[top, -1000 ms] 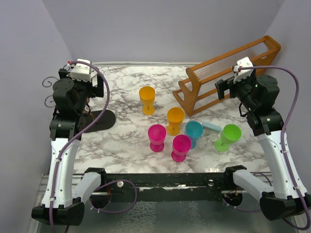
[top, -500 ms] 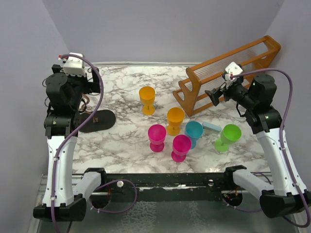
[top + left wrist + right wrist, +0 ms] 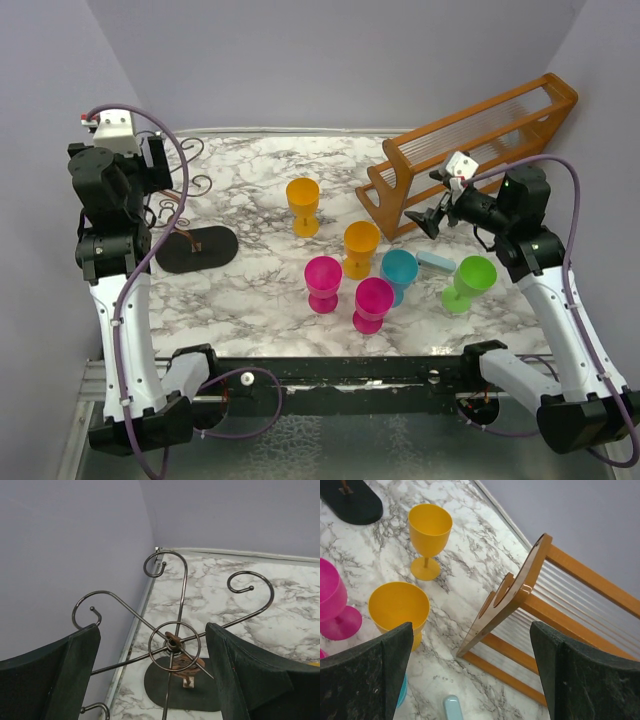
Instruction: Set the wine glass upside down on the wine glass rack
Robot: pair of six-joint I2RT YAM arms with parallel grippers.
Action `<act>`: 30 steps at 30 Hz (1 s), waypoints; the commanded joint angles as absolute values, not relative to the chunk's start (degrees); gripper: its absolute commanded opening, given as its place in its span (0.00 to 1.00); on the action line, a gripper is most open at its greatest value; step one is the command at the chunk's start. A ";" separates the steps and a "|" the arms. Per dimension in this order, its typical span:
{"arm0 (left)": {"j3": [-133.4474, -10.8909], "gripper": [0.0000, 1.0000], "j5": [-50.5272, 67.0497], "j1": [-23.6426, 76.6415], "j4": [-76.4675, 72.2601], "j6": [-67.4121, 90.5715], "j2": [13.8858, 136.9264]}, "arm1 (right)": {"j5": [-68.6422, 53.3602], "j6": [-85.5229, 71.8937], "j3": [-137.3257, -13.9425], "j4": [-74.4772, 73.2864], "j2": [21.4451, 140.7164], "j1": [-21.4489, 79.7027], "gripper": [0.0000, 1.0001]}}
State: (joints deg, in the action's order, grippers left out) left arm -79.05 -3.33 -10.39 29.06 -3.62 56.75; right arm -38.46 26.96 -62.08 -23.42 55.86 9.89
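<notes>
Since a second ago the left arm has risen and swung back to its own left, uncovering the wine glass rack [image 3: 195, 248], while the right arm has reached out and dipped toward the middle of the counter [image 3: 260, 180].

The wooden slatted rack [image 3: 470, 150] stands just beyond the right fingers [image 3: 430, 218]; in the right wrist view its near end panel [image 3: 520, 600] shows in the gap between them. These fingers [image 3: 365, 675] are spread wide with nothing held.

The wine glass rack stands directly below the left fingers [image 3: 155, 162], its black oval base on the counter. In the left wrist view its ring hub [image 3: 175, 640] sits in the gap between the fingers [image 3: 60, 670], with the curled hooks fanning out past them. The left fingers are likewise released and hold nothing.

All the glasses stand upright on the counter, none on the hooks. The far orange glass [image 3: 302, 205] and the near orange glass [image 3: 361, 248] are on the left side of the right fingers, the near one closer. The left pink glass [image 3: 323, 283], right pink glass [image 3: 373, 304] and blue glass [image 3: 398, 275] cluster nearer the arm bases, and the green glass [image 3: 468, 282] stands apart to the left of the right forearm. A small pale blue piece [image 3: 435, 261] lies between the blue and green glasses.
</notes>
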 commanded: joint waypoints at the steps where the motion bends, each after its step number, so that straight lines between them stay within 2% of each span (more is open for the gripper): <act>1: -75.93 0.87 -7.48 -12.35 29.49 -3.54 55.40 | -41.25 27.49 -60.09 -21.00 54.62 11.55 1.00; 13: -72.45 0.71 -4.05 -15.45 25.40 -0.25 57.66 | -43.55 26.04 -58.97 -20.82 55.71 12.98 1.00; 19: -72.33 0.67 -1.88 -16.01 24.41 0.61 58.80 | -43.01 26.03 -58.37 -20.41 56.16 13.27 1.00; 27: -71.91 0.71 2.82 -16.18 23.41 2.03 59.83 | -42.81 26.26 -58.12 -20.27 56.15 13.36 0.99; 30: -71.67 0.65 2.77 -16.21 23.13 1.89 60.48 | -42.89 26.26 -58.01 -20.30 56.24 13.42 1.00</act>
State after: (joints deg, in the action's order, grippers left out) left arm -72.14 0.49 -15.75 25.50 0.93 60.12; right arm -41.74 26.65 -58.50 -22.24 56.14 13.06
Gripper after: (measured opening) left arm 0.696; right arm 0.996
